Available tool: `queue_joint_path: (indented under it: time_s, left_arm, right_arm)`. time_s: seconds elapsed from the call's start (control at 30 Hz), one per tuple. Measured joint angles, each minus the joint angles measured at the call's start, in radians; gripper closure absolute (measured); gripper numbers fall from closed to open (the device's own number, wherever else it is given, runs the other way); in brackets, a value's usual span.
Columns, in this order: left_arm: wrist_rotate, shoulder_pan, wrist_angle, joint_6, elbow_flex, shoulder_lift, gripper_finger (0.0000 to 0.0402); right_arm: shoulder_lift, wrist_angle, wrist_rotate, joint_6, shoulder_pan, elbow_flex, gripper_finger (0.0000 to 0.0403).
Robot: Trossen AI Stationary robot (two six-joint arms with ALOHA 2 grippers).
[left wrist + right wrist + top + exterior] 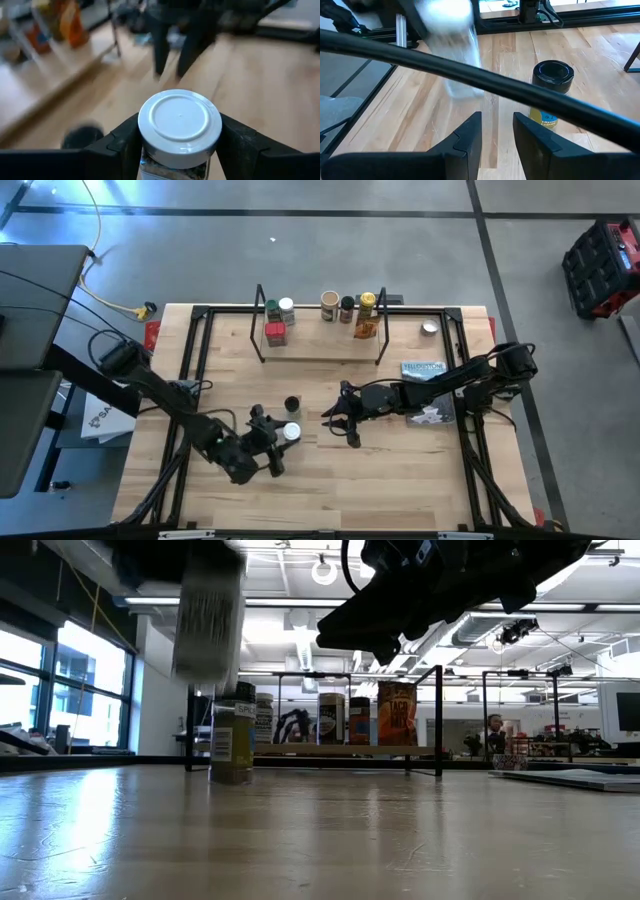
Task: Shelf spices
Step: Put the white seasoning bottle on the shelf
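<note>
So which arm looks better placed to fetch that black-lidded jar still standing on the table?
Probably the right. The right gripper is open and empty, with the black-lidded, yellow-labelled jar just ahead of its fingers. The left gripper is already clamped on a white-lidded jar.

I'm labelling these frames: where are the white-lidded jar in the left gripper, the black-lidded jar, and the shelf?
white-lidded jar (179,120), left wrist view, lid top.
black-lidded jar (553,72), right wrist view, lid top.
shelf (320,345), high view, bare plank.
</note>
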State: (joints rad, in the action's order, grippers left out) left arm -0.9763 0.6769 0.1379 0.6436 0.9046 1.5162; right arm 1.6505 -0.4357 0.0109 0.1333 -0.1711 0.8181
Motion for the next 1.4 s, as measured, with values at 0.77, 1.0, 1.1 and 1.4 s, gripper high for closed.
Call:
queue_joint_path:
  time_s: [0.77,1.0,1.1,1.4]
  left_arm:
    - [0.764,-0.943,-0.232,-0.796,0.08,-0.08,0.0207]
    - [0.843,-1.095,-0.3,-0.783,0.08,0.092,0.0207]
    - [0.845,-1.125,-0.318,-0.776,0.08,0.153,0.0207]
    - [0.852,-1.178,-0.42,-0.771,0.084,0.224,0.0207]
  right_arm:
    - [0.0,0.008,0.0,0.0,0.0,0.0,0.0298]
    - [0.0,0.02,0.0,0.0,0.0,0.0,0.0298]
    - [0.0,0.024,0.0,0.0,0.0,0.0,0.0298]
    - [0.0,0.037,0.0,0.007,0.0,0.0,0.0298]
